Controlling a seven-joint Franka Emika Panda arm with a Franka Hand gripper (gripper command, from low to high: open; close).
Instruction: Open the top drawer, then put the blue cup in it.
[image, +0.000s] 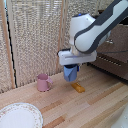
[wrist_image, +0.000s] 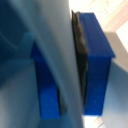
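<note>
Tool clamped on small blue mug — held above pale wooden desk, between pink mug and orange block.

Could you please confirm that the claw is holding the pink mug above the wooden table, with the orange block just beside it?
Not quite: in the exterior view the claw holds the blue cup. The pink mug stands free on the table; the orange block does lie beside the claw.

My hand grips the blue cup, upright and lifted well clear of the wooden surface. Up close its wall is pale grey-blue. The dark drawer front sits behind.
</note>
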